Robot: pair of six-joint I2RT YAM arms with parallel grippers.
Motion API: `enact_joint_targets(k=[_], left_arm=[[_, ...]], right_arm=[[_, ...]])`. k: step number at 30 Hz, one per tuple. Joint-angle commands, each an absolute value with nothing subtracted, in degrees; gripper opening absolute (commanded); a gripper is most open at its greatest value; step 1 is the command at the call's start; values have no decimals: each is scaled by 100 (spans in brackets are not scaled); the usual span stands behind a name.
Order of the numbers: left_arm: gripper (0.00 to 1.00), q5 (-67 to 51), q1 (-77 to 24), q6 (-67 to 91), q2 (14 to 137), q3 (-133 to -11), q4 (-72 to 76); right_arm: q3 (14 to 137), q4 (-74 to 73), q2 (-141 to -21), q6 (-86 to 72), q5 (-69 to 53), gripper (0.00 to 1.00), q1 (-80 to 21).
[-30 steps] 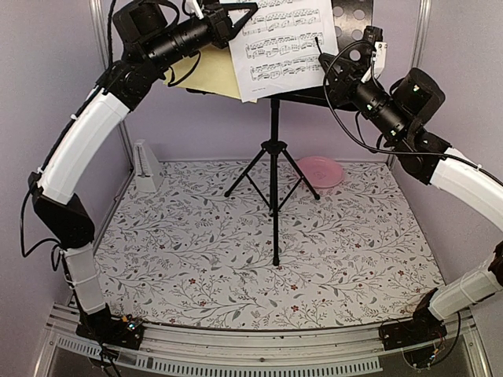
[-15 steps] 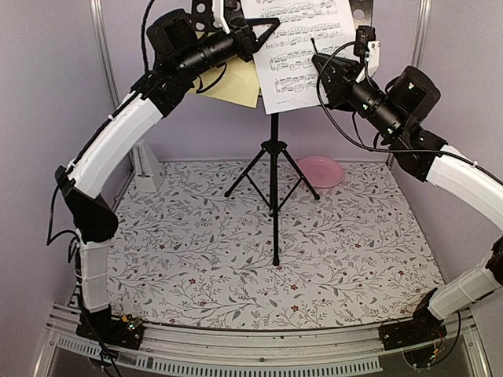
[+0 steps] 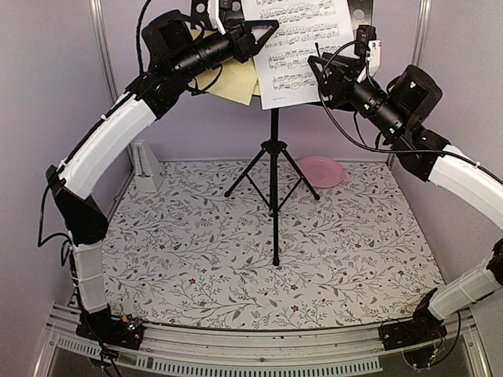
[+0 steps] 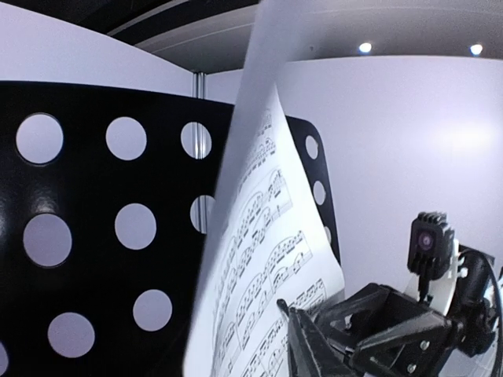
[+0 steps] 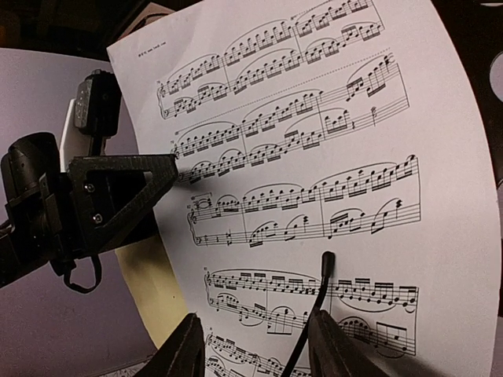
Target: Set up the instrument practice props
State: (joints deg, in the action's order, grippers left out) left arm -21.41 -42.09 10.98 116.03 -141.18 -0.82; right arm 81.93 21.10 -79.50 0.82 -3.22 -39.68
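The black music stand (image 3: pixel 273 149) stands mid-table on its tripod, and its perforated desk (image 4: pixel 94 259) fills the left wrist view. A white sheet-music page (image 3: pixel 302 47) leans on the desk, with a yellowish page (image 3: pixel 234 81) behind it to the left. My left gripper (image 3: pixel 271 27) is at the white page's left edge (image 5: pixel 177 169); only one of its fingers shows. My right gripper (image 5: pixel 255 318) faces the page's lower part from the right, its jaws apart around the stand's thin black page-holder arm. The pale-grey metronome (image 3: pixel 147 166) sits at the table's far left.
A pink round plate (image 3: pixel 321 170) lies behind the stand on the right. The tripod legs (image 3: pixel 247 179) spread over the flowered table cover (image 3: pixel 236 259). A thin black page-holder arm juts up between my right gripper's jaws across the page. Purple walls close off three sides.
Both pages and my left gripper shifted right and slightly down along the desk. The right gripper's jaws opened and it edged towards the white page.
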Motion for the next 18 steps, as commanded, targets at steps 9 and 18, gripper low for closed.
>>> enact_joint_targets(k=[9,18], left_arm=[[46,-1551,-4244,966,10574,-12862,135],[43,-1429,-4249,996,10623,-12742,63]], right_arm=[[7919,2010,-6960,70,-304,48,-3964],[7623,1390,-6341,369,773,48,-3956]])
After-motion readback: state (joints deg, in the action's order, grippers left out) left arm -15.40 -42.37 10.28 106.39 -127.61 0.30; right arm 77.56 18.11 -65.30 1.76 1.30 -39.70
